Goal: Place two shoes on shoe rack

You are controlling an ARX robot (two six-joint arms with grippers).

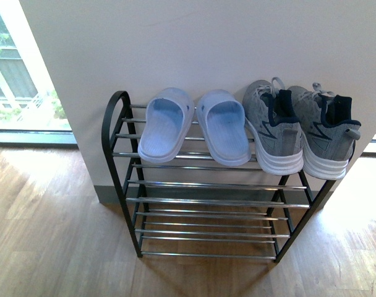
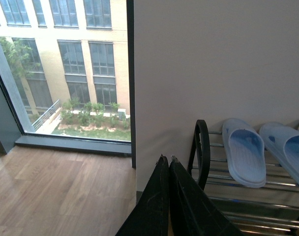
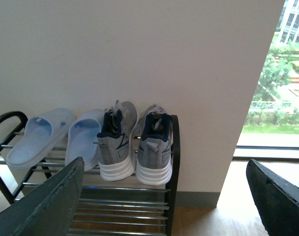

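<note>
We see the shoe rack (image 1: 117, 133) standing against the wall (image 1: 206, 43), and on its top tier sit the pale blue slides (image 1: 166, 124) and, just beside them, the grey sneakers (image 1: 274, 127) (heels facing us). Our left gripper (image 2: 166, 160) is clenched with nothing between its fingers; our right gripper (image 3: 166, 196) is spread wide, released, holding nothing.

Against the wall stands the shoe rack (image 1: 117, 151), a low black frame with arched ends and tiers of thin chrome bars. All four shoes sit on its top tier, heels outward and toes to the wall: two pale blue slides (image 1: 166, 124) (image 1: 225, 127) side by side on the left, two grey knit sneakers (image 1: 273, 127) (image 1: 327, 130) with white soles touching on the right.
</note>
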